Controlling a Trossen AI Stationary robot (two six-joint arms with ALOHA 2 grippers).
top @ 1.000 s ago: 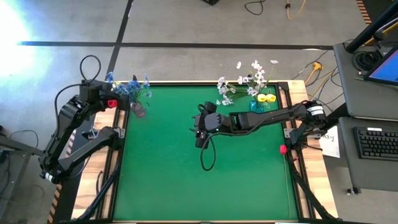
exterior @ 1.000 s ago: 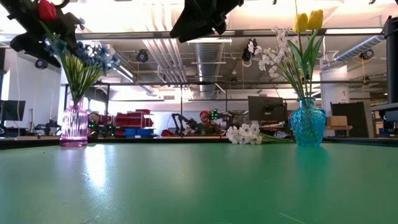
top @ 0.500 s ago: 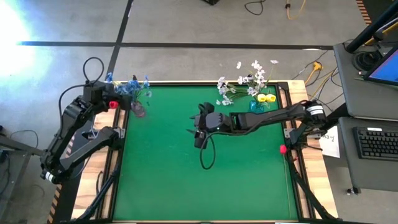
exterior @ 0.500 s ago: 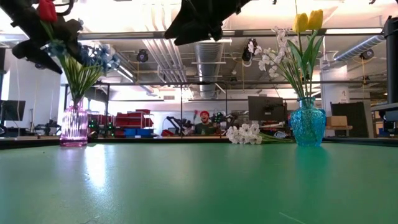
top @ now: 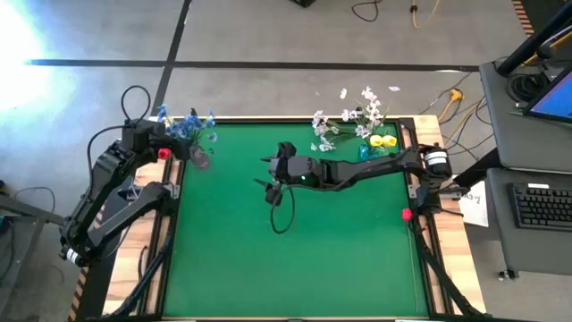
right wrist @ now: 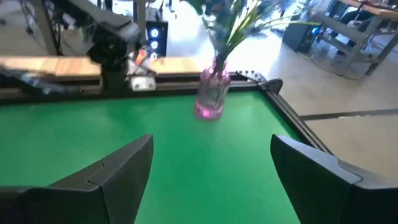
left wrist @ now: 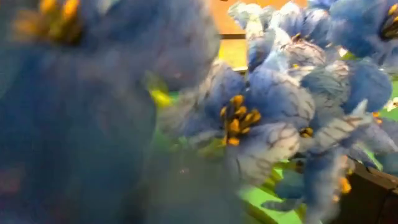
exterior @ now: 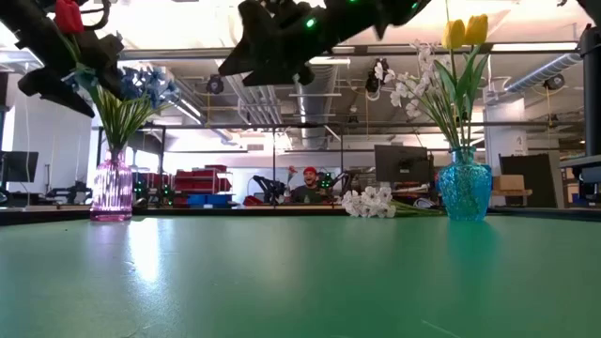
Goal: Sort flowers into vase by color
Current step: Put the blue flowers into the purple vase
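Note:
A pink vase (top: 198, 158) (exterior: 112, 188) at the table's far left holds blue flowers (exterior: 141, 86) (left wrist: 261, 118). A red tulip (exterior: 68, 15) (top: 164, 154) shows right at my left gripper (exterior: 58, 58), which hangs among the flower heads; its fingers are hidden. My right gripper (right wrist: 211, 142) (top: 268, 182) is open and empty, high over the table's middle, pointing at the pink vase (right wrist: 212, 93). A blue vase (exterior: 464, 188) at the far right holds yellow tulips (exterior: 467, 31) and white sprays (exterior: 411, 86). One white spray (exterior: 370, 202) lies on the table beside it. My left gripper is in among the blue flowers' heads by the red tulip. Whether it touches any of them I cannot tell, since the blossoms fill its wrist view and hide the fingers.
The green mat (top: 295, 259) has free room in the middle and near side. A cable loop (top: 281, 217) hangs under the right arm. Beyond the far edge a person (exterior: 309, 185) moves in the room. A desk with a keyboard (top: 543, 204) stands at the right.
My right gripper has gone toward the table's left edge and the pink vase, sinking somewhat and tipping up closer to level. My left gripper has sunk a little among the blue flowers.

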